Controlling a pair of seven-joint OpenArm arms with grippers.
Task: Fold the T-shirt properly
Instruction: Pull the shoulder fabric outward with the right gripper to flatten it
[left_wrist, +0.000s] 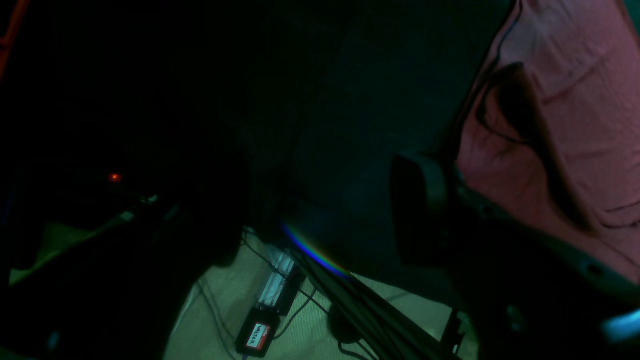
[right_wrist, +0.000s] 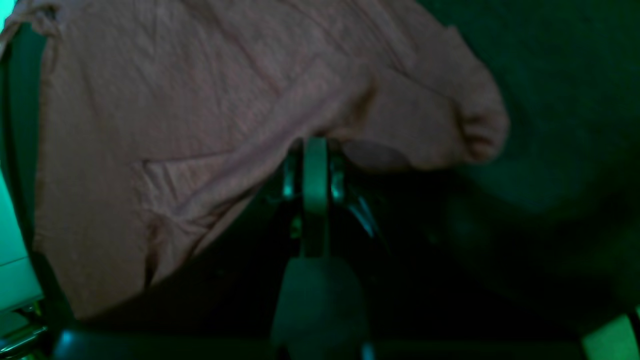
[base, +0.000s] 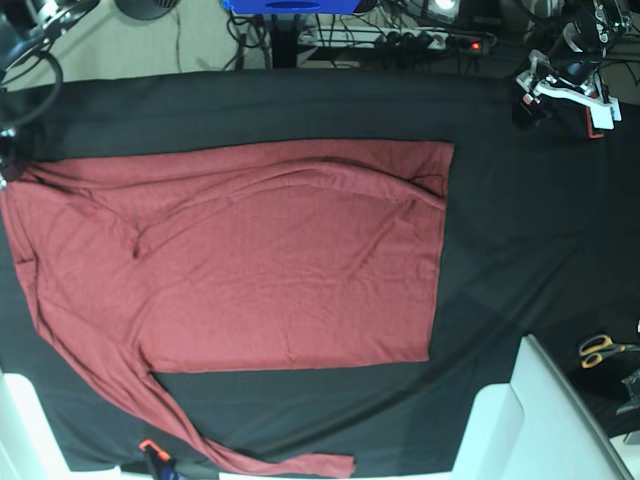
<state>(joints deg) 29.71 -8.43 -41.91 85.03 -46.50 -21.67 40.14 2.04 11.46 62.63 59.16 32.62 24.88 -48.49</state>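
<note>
The T-shirt (base: 290, 260) is lying spread flat across the black-draped counter (base: 520, 250), body in the middle, one long sleeve trailing down toward the near edge. The right hand (right_wrist: 315, 150) is sitting clamped tight, its fingers (right_wrist: 315, 170) pressed together right at a fold of the red cloth; whether fabric is actually pinched between them, I cannot tell. The left hand (left_wrist: 425, 200) is hanging with its jaws spread wide just beside the shirt's edge, gripping nothing. Scissors (base: 603, 349) are resting at the far right of the counter, well apart from the shirt.
</note>
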